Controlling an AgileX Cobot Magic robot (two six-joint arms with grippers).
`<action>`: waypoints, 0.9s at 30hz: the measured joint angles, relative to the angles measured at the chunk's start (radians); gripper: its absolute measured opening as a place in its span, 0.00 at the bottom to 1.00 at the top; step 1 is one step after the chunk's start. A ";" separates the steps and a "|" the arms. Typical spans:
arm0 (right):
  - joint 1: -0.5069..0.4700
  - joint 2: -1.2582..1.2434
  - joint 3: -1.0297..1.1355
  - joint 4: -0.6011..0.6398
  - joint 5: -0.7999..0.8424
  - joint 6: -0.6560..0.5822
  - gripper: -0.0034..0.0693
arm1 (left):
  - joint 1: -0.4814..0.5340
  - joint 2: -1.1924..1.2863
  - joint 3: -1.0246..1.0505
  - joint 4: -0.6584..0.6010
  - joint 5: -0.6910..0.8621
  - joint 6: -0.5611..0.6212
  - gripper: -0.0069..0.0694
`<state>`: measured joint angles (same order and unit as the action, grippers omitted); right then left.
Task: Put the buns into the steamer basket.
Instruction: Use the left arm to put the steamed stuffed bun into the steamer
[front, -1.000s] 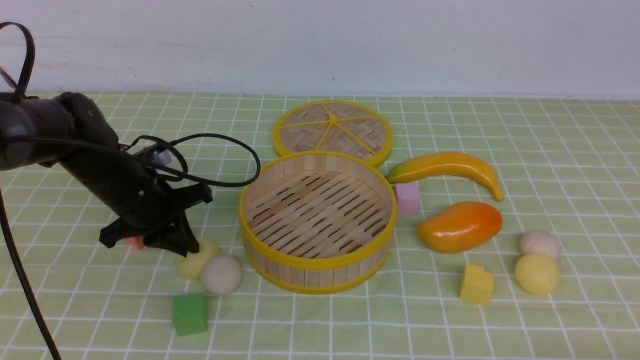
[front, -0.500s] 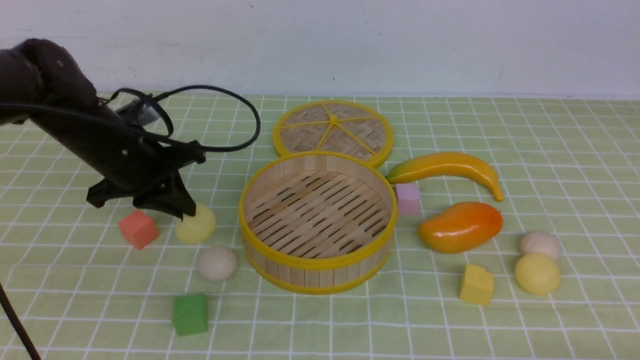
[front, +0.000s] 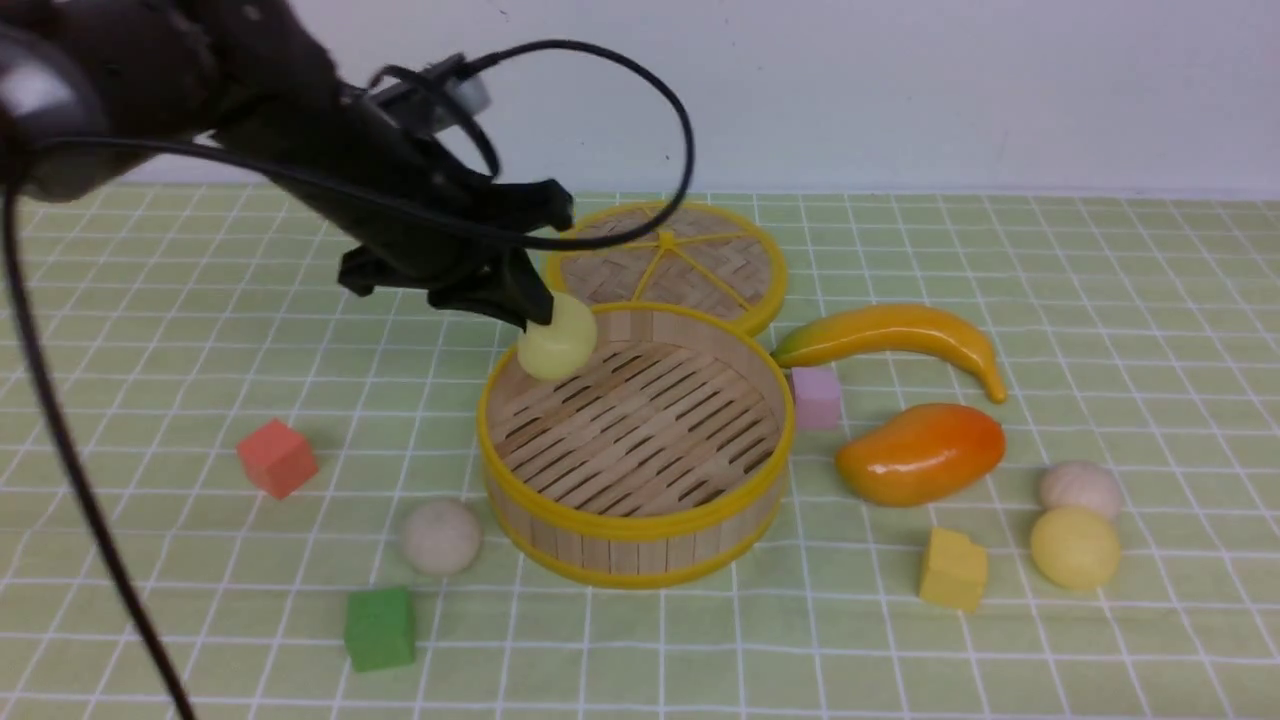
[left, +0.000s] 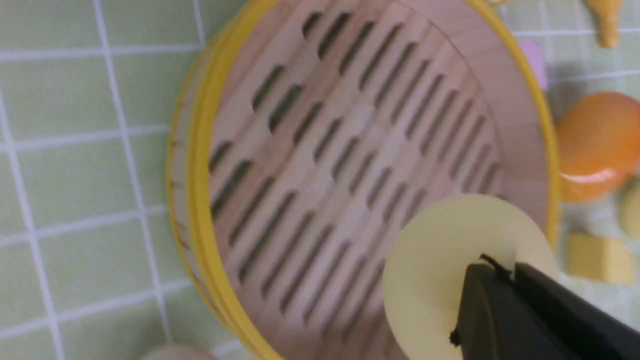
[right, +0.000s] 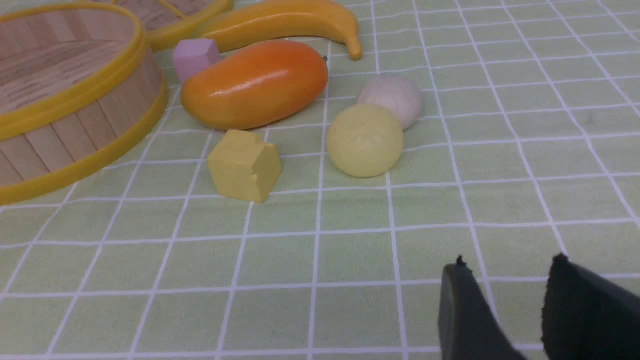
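My left gripper (front: 535, 318) is shut on a pale yellow bun (front: 557, 338), which hangs just above the back-left rim of the steamer basket (front: 640, 525). The left wrist view shows that bun (left: 440, 260) pinched at the fingertips over the basket's slatted floor, which holds nothing. An off-white bun (front: 441, 536) lies on the cloth left of the basket. Right of the mango, an off-white bun (front: 1080, 488) and a pale yellow bun (front: 1075, 547) touch each other. My right gripper (right: 507, 265) is open with nothing in it, low over the cloth short of that yellow bun (right: 365, 140); the front view does not show it.
The flat woven lid (front: 666, 256) lies behind the basket. A banana (front: 895, 335), a mango (front: 920, 453) and a pink cube (front: 816, 397) sit to its right, with a yellow cube (front: 953, 570) nearer. A red cube (front: 277, 458) and a green cube (front: 380, 627) lie front left.
My left arm has lifted the pale yellow bun off the cloth beside the off-white bun and carried it up and right, to over the basket's rim.
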<state>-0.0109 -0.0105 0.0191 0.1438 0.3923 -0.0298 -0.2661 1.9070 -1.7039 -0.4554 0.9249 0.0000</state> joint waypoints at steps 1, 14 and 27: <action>0.000 0.000 0.000 0.000 0.000 0.000 0.38 | -0.015 0.029 -0.017 0.042 -0.019 -0.037 0.08; 0.000 0.000 0.000 0.000 0.000 0.000 0.38 | -0.023 0.134 -0.033 0.116 -0.119 -0.258 0.11; 0.000 0.000 0.000 0.000 0.000 0.000 0.38 | -0.023 0.134 -0.033 0.147 -0.071 -0.287 0.44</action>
<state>-0.0109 -0.0105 0.0191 0.1438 0.3923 -0.0298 -0.2891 2.0409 -1.7374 -0.3082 0.8540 -0.2866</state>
